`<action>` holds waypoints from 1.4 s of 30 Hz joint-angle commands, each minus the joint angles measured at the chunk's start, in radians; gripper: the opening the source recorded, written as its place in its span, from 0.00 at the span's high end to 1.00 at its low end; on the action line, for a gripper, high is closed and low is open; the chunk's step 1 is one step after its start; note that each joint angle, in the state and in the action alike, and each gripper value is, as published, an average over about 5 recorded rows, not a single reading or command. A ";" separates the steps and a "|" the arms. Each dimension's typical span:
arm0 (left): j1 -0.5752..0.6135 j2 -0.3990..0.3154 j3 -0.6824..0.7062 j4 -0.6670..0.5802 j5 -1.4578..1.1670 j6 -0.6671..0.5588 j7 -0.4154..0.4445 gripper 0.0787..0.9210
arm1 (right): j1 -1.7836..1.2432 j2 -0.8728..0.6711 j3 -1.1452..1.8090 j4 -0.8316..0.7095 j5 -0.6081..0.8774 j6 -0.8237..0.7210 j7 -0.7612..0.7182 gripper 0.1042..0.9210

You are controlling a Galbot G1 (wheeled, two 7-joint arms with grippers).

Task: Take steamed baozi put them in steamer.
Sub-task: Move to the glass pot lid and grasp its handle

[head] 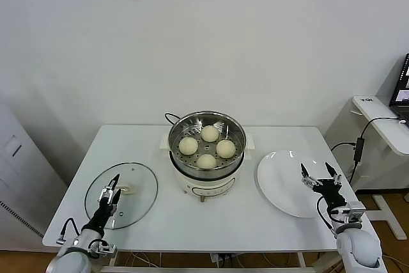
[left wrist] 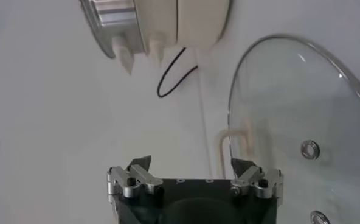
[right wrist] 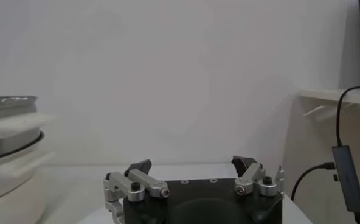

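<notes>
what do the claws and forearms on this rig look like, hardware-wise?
Both match. The left claw and right claw each have a black body, silver metal finger brackets fixed with dark screws, and black pointed tips. The wrist sections behind them are black, running into rounded light-grey forearm shells. Thin black cables loop beside each wrist. No markings visible.

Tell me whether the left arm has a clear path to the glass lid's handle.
Probably yes. The left gripper hangs open right over the glass lid, its handle just beside the fingertips, and nothing lies between them.
</notes>
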 commanded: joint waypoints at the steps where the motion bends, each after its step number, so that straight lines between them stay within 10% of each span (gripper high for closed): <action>1: -0.077 -0.015 0.002 0.078 0.018 0.004 -0.003 0.12 | -0.003 0.005 0.001 -0.004 -0.010 0.004 -0.005 0.12; 15: -0.115 -0.042 0.015 0.122 -0.011 -0.004 0.003 0.15 | -0.004 0.002 0.005 -0.006 -0.012 0.006 -0.011 0.12; 31: -0.068 -0.008 0.002 -0.002 -0.078 0.012 0.027 0.68 | -0.002 0.011 0.002 -0.005 -0.022 0.005 -0.015 0.12; 42: -0.092 0.141 -0.028 -0.233 -0.288 0.120 0.161 0.96 | -0.007 0.009 0.010 0.009 -0.018 0.010 -0.020 0.12</action>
